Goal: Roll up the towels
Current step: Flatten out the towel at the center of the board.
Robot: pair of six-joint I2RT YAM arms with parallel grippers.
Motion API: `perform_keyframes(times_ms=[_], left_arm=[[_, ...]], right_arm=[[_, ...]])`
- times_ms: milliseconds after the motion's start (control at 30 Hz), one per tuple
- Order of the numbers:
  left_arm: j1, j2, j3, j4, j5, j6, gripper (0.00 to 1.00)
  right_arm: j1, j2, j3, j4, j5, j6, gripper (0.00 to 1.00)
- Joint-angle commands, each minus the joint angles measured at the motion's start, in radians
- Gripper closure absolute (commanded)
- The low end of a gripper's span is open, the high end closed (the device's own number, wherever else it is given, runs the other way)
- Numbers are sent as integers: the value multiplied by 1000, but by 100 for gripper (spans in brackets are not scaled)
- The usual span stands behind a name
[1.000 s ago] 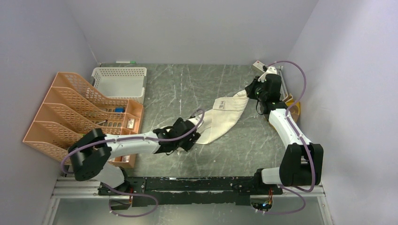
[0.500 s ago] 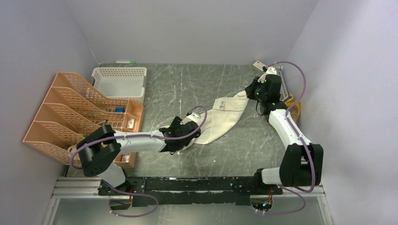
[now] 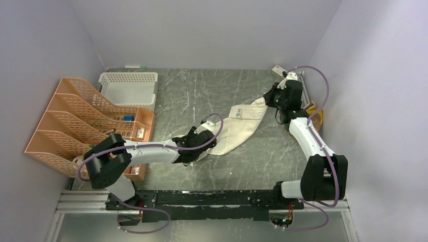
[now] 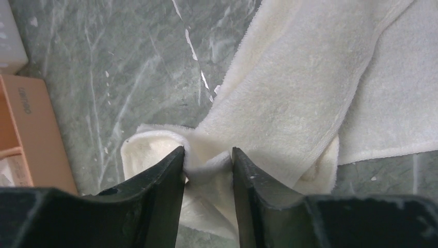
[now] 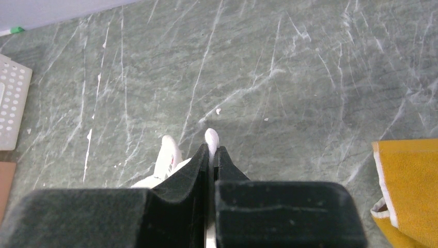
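Where I stood above the arms, the off-white towel [image 3: 237,125] lay stretched across the table [image 3: 202,91] between both grippers; the mustard towel [image 3: 318,120] sat at the right edge. Left wrist: the left gripper [image 4: 206,157] pinched a bunched corner, its 2 jaws narrow. Right wrist: the right gripper [image 5: 212,150] was clamped on white cloth.

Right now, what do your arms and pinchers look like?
The left arm and right arm are made of white tube-shaped links with chunky black joints. A thin purple cable loops along each one. The left gripper and right gripper are black, each with two flat fingers that narrow toward the tips.
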Motion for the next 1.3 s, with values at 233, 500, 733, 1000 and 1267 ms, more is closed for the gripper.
perform_keyframes(times_ms=[233, 500, 733, 1000, 1267], left_arm=[[4, -37, 51, -38, -126, -19, 93], [144, -218, 136, -211, -250, -110, 93], [305, -538, 144, -173, -255, -47, 93], [353, -721, 235, -185, -330, 67, 93], [363, -854, 354, -451, -482, -78, 93]], right_arm=[[-7, -24, -8, 27, -3, -12, 100], [-8, -48, 1, 25, 0, -12, 100], [-8, -116, 17, -2, 7, -5, 100], [-9, -290, 68, -2, -47, 27, 100], [-12, -632, -155, 485, -351, 124, 100]])
